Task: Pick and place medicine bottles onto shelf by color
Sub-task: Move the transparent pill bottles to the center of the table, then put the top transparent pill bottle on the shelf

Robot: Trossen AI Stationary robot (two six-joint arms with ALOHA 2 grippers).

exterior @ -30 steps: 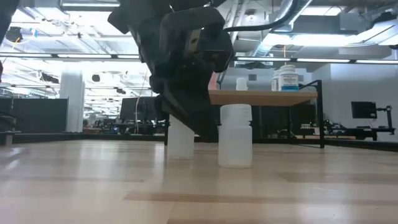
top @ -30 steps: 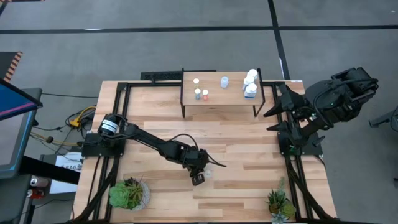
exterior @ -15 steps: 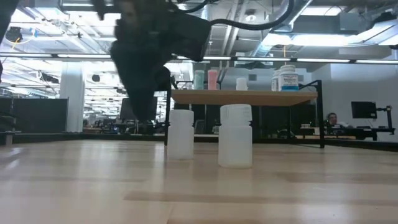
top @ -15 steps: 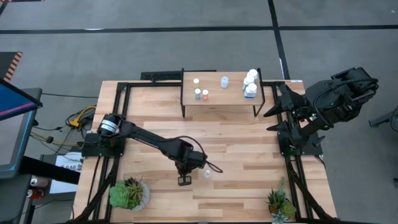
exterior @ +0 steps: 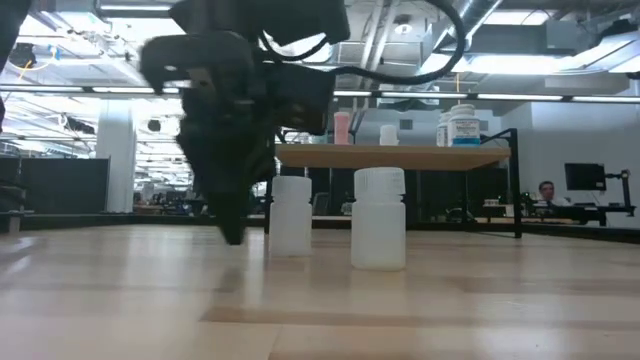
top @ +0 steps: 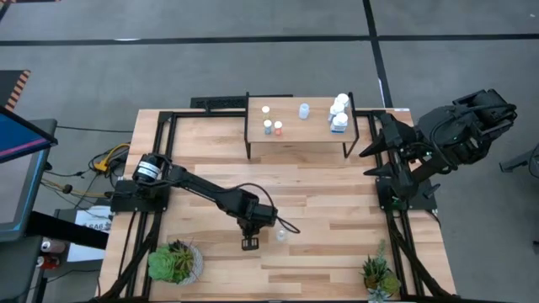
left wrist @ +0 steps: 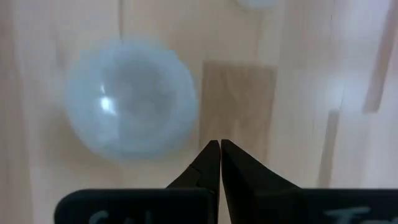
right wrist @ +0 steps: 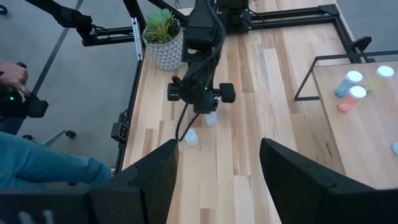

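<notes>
The left gripper hovers low over the table, fingers pressed together and holding nothing. 2 white bottles stand on the table: one just beside it, probably the white cap seen from its wrist, and another nearby. This looks like the approach step. Next it should spread its fingers and centre over that cap. The right gripper waits partly open beside the shelf.

The left gripper pointed straight down at the light wooden desk, its two dark fingers pressed together at the tips with nothing between them. Just beside the tips stood a pale, blurred round bottle cap, seen from above. A second pale cap was cut off at the frame's edge.
</notes>
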